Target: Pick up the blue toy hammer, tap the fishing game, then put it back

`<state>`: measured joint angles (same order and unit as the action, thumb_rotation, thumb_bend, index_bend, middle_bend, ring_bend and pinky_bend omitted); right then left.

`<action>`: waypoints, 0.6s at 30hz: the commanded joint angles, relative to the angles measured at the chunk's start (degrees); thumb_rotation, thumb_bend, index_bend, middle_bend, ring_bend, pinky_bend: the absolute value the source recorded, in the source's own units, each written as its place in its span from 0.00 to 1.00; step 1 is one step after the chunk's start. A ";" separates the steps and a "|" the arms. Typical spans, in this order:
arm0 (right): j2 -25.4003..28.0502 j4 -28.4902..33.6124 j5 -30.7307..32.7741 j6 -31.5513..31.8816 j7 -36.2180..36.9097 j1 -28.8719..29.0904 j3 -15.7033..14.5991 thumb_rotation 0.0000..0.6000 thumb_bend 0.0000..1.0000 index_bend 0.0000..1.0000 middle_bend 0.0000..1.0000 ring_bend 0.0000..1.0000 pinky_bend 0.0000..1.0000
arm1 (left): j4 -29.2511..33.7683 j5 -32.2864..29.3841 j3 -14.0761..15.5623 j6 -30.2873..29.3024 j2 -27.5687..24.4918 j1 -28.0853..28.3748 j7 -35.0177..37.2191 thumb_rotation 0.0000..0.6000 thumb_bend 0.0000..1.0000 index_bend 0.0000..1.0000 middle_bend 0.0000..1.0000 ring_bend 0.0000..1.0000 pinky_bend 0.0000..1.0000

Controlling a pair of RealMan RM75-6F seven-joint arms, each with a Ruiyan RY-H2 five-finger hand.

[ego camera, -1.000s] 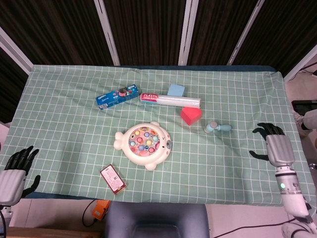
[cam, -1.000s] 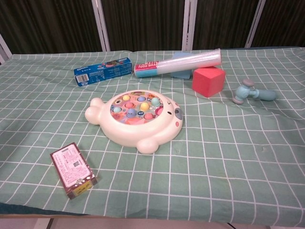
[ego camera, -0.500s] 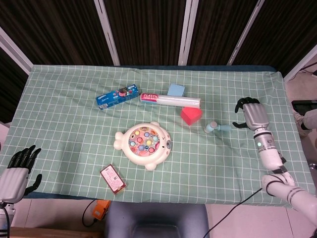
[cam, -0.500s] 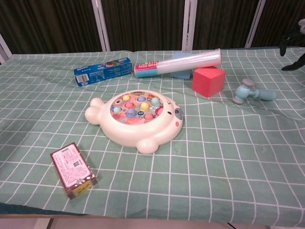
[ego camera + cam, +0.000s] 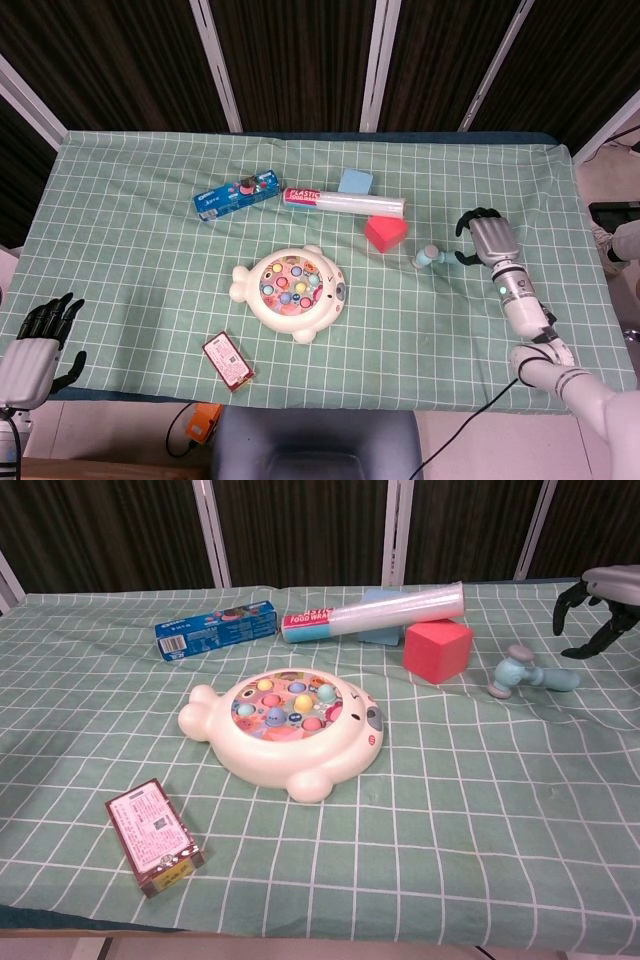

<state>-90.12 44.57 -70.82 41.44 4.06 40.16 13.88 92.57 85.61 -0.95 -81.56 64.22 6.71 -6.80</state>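
Note:
The blue toy hammer lies flat on the green checked cloth, right of the red block, head to the left and handle to the right. My right hand hovers just above the handle end, fingers spread and curved downward, holding nothing. The cream fish-shaped fishing game sits mid-table, well left of the hammer. My left hand rests at the table's near left corner, fingers apart and empty; the chest view does not show it.
A red block stands beside the hammer head. Behind it lie a food-wrap tube, a light blue block and a blue Oreo cookie box. A small red carton lies near the front edge.
My right hand has travelled from the table's right edge down and leftward to just above the hammer's handle. The hammer and left hand have not moved.

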 commanded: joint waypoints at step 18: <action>-3.06 -2.72 -2.53 -1.31 4.16 1.63 -2.69 1.00 0.46 0.59 0.39 0.22 0.29 | -0.04 -0.28 0.07 0.41 -0.05 0.19 0.06 1.00 0.41 0.00 0.00 0.00 0.10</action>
<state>-93.18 41.85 -73.35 40.13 8.23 41.78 11.20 92.52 85.33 -0.87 -81.16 64.17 6.89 -6.73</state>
